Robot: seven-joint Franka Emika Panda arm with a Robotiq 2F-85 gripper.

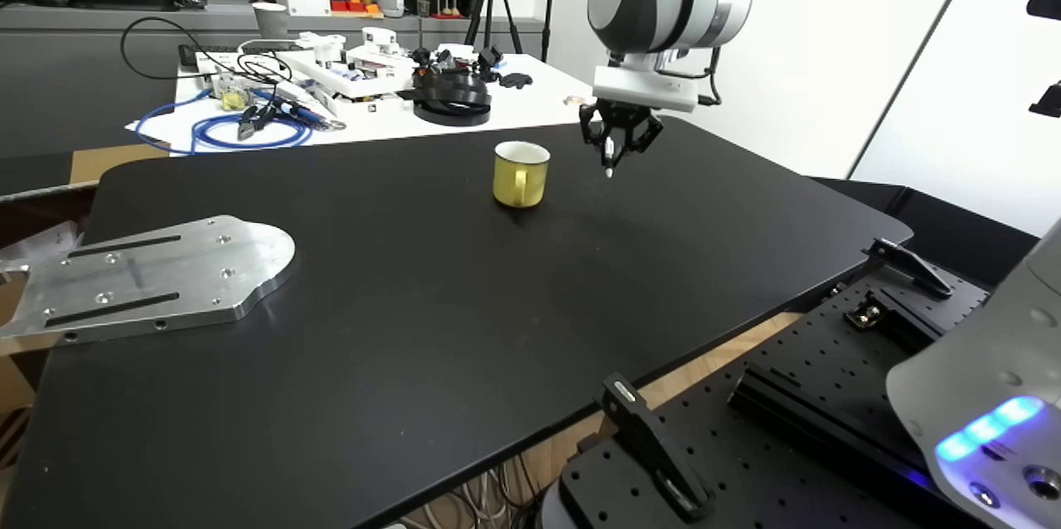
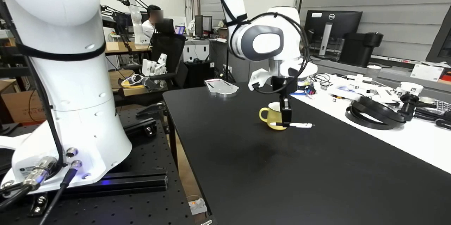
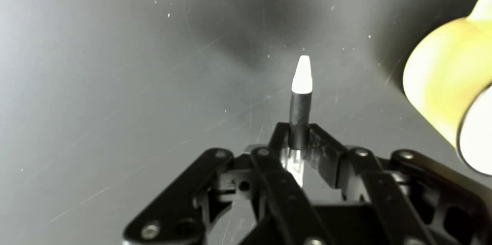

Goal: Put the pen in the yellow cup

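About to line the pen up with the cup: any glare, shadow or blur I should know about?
Wrist view: pale sheen on the table at left, a soft shadow past the white end of the pen, the yellow cup partly washed out, but the pen clear in the hand; in an exterior view, a dim shadow on the table; in an exterior view, blue lights glaring.

We see both exterior views bright, the white wall (image 1: 870,31) washed out and blue light (image 1: 989,429) glowing on the robot base (image 1: 974,376). We find soft shadows on the dark surface (image 2: 317,182). In the wrist view we meet pale glare toward the left, blown highlights on the yellow cup (image 3: 442,76) and the pale end of the pen (image 3: 300,108), while the nearest parts of the end effector (image 3: 298,137) blur.
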